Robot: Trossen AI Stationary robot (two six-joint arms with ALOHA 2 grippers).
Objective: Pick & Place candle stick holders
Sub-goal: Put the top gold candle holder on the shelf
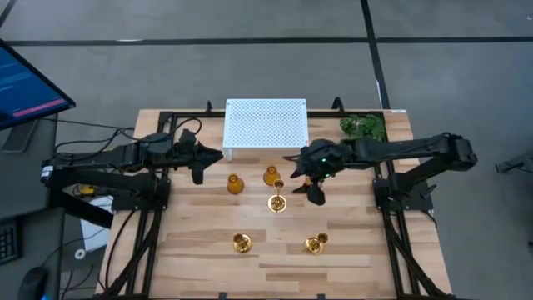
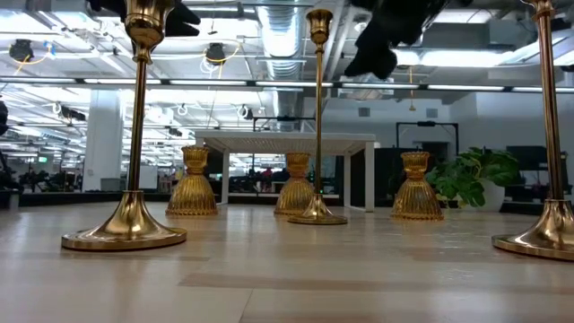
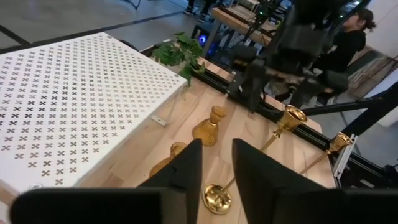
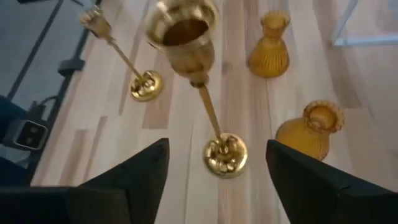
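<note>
Right gripper (image 1: 306, 182) hangs above the table with fingers spread wide, nothing in them. Directly below and just ahead of it, per its wrist view, stands the middle brass candlestick (image 4: 202, 93); fingers bracket it without touching. Two amber bulb holders (image 4: 270, 48) sit just beyond that candlestick, near the white perforated stand (image 1: 266, 127). A second candlestick (image 4: 127, 59) stands further off to one side.

Left gripper (image 1: 202, 160) waits beside the stand's near corner, fingers a narrow gap apart, empty.

No container holds anything: all six pieces stand on the bare wooden table (image 1: 200, 258). The stand's top is bare.

High view shows only two amber holders by the stand; the low view shows a third bulb holder (image 2: 415, 187), next to the potted plant (image 2: 473, 179). Low view also shows all three candlesticks upright. Left wrist view alone shows a person (image 3: 348, 43) in dark clothing beyond the table edge.
</note>
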